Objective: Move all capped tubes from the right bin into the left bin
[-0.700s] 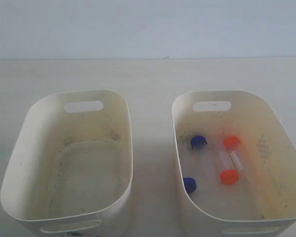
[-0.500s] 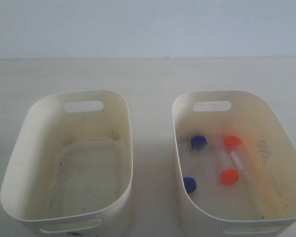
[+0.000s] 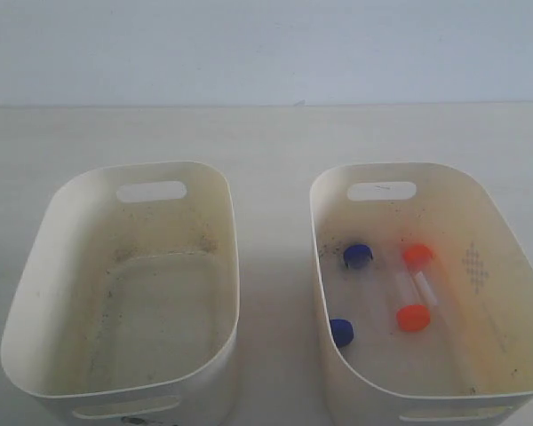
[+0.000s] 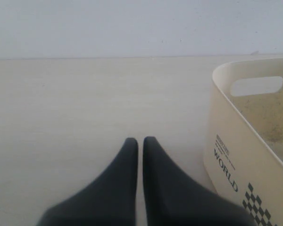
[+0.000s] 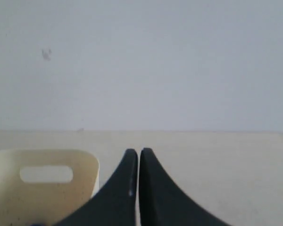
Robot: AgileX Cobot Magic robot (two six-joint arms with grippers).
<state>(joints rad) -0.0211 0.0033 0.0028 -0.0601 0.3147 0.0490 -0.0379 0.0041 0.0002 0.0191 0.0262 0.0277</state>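
Note:
In the exterior view the right bin [image 3: 493,231], with a dotted diamond on its wall, holds the capped tubes: two with blue caps [image 3: 358,256] [image 3: 342,331] and two with orange-red caps [image 3: 417,256] [image 3: 413,317]. The left bin [image 3: 58,231], grimy inside, holds no tubes. Neither arm shows in the exterior view. My left gripper [image 4: 140,140] is shut and holds nothing, well above the table beside the left bin's outer wall [image 4: 226,155]. My right gripper [image 5: 139,151] is shut and holds nothing, with the right bin's handle end [image 5: 47,174] beside it.
Both bins stand side by side on a pale table [image 3: 266,142] with a narrow gap between them. A plain light wall [image 3: 266,44] rises behind the table's far edge.

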